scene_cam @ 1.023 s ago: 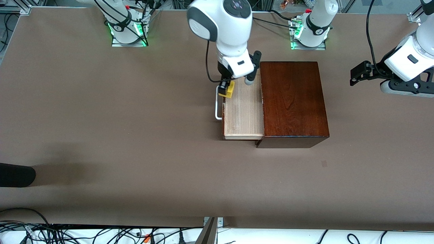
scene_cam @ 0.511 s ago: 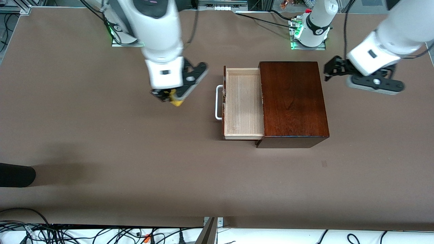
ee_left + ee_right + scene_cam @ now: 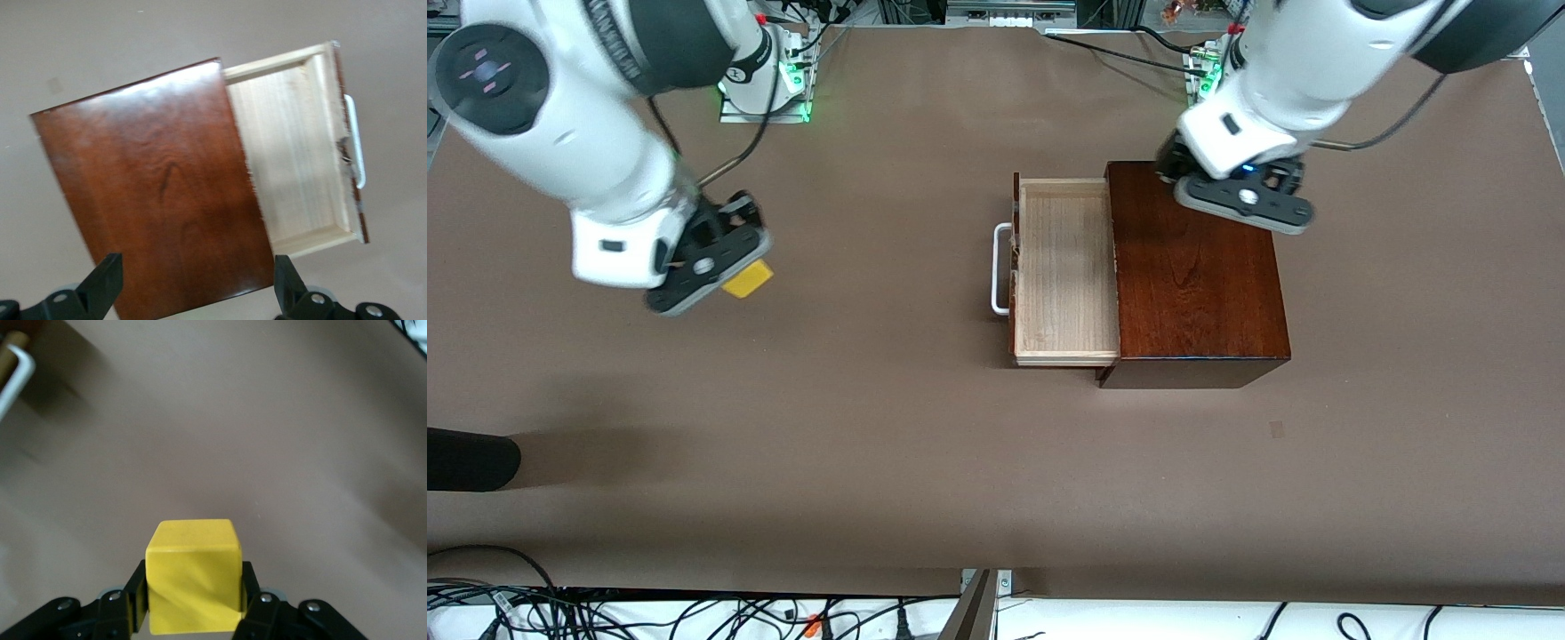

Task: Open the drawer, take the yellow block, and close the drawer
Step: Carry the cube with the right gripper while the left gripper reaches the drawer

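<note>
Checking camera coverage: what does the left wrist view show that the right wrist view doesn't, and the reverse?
Only the left wrist view shows the glossy dark mahogany box from above and the whole open pale-wood drawer, whose tray is empty. The open left gripper hangs over the box.

Only the right wrist view shows the small bright yellow block, clamped in the right gripper above bare table.

Both show the white loop handle of the drawer, a mere sliver in the right wrist view, and the brown table.

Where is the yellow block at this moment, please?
The yellow block is clamped in the right gripper above bare table toward the right arm's end, well clear of the open drawer.
</note>
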